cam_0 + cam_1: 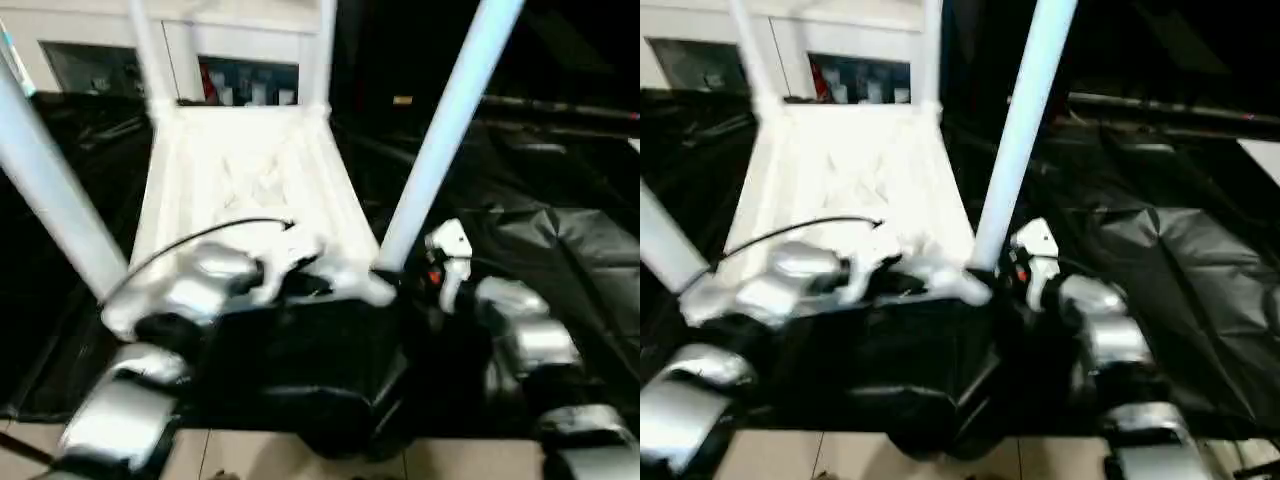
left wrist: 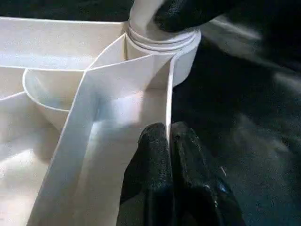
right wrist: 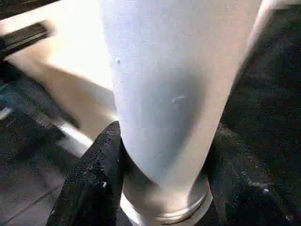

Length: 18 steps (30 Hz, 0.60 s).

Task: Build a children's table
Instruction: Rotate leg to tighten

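The white tabletop (image 1: 250, 170) lies upside down on the black-draped work table, its X-ribs facing up. A white leg stands in each corner socket: near right (image 1: 440, 130), near left (image 1: 50, 190), far left (image 1: 148, 50) and far right (image 1: 325, 50). My left gripper (image 2: 169, 136) is shut on the tabletop's thin rim wall (image 2: 168, 94), just beside the near right socket (image 2: 162, 47). My right gripper (image 3: 162, 141) hugs the near right leg (image 3: 169, 80) close above its base. One black finger (image 3: 99, 174) presses each side of that leg.
Black drape (image 1: 560, 230) covers the work table to the right and left of the tabletop. A thin black cable (image 1: 200, 235) arcs over my left wrist. Pale floor (image 1: 250, 455) shows past the table's near edge. White cabinets stand behind the far legs.
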Motion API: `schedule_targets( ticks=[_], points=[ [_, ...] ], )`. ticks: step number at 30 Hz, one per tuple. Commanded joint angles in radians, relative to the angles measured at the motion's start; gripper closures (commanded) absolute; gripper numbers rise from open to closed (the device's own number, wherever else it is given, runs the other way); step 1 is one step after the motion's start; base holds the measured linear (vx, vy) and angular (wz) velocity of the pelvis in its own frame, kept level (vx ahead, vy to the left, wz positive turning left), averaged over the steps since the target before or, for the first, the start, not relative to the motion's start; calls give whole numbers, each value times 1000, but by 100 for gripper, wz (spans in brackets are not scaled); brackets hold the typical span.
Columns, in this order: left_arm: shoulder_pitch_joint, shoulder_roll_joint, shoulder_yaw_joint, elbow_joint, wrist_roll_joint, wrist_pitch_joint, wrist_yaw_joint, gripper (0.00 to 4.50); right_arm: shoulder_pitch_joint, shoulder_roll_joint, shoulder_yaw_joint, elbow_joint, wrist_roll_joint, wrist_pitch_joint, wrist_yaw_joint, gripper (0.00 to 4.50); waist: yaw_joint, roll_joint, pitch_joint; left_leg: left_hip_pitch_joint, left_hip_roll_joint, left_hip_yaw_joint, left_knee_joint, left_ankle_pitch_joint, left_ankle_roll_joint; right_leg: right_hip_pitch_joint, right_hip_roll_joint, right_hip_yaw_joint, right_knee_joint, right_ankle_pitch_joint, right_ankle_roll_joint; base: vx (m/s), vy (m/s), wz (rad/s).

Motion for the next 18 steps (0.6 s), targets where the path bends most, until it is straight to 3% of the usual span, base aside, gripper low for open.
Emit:
schedule_targets(
  ticks=[1, 2, 3, 8, 9, 10, 11, 13, 15, 18],
  points=[
    [-23, -85, 27, 55, 2, 38, 213, 450, 4, 98, 52, 80, -48, 55, -142, 246, -6, -5, -35, 8, 28, -20, -71, -320, 3, 23, -53, 37, -87, -474, -134, 0, 0, 0],
    [-32, -114, 26, 66, 9, 44, 257, 450, -11, 129, 43, 107, -59, 56, -221, 246, -8, -6, -37, 9, 26, -23, -70, -329, -1, 25, -54, 34, -91, -505, -122, 0, 0, 0],
    [-37, -138, 22, 72, 14, 48, 282, 450, -27, 156, 34, 130, -65, 58, -286, 247, -9, 2, -36, 11, 26, -23, -71, -332, 1, 21, -55, 36, -95, -509, -117, 0, 0, 0],
    [-38, -197, -8, 75, 25, 34, 271, 450, -79, 216, 46, 169, -97, 12, -368, 247, -13, -1, -41, 5, 24, -24, -73, -350, 13, 22, -51, 35, -96, -470, -105, 0, 0, 0],
    [-38, -197, -10, 75, 25, 32, 267, 450, -80, 216, 46, 169, -96, 5, -361, 247, -13, -4, -41, 3, 24, -23, -72, -346, 16, 23, -50, 35, -94, -458, -106, 0, 0, 0],
    [-38, -195, -13, 76, 26, 26, 255, 450, -82, 214, 40, 167, -92, -16, -338, 193, -12, -4, -41, 3, 24, -23, -73, -343, 19, 24, -50, 35, -92, -450, -109, 0, 0, 0],
    [-35, -185, -17, 73, 28, 15, 241, 450, -80, 209, 32, 156, -75, -23, -295, 179, -11, -4, -41, 2, 24, -22, -72, -341, 25, 24, -51, 36, -92, -442, -114, 0, 0, 0],
    [-33, -176, -21, 71, 30, 4, 232, 450, -78, 202, 31, 149, -64, -33, -261, 179, -10, -5, -41, 2, 25, -21, -72, -336, 33, 25, -51, 36, -90, -424, -122, 0, 0, 0],
    [-27, -154, -22, 67, 29, -4, 203, 450, -73, 177, 41, 135, -57, -51, -189, 150, -9, -6, -42, -1, 26, -21, -71, -327, 42, 29, -51, 36, -87, -405, -131, 0, 0, 0],
    [-13, -106, -19, 49, 15, -20, 119, 450, -52, 98, 80, 98, -57, -56, -19, 131, -4, -8, -42, -4, 26, -18, -68, -301, 62, 35, -53, 37, -84, -375, -148, 0, 0, 0]
  ],
)
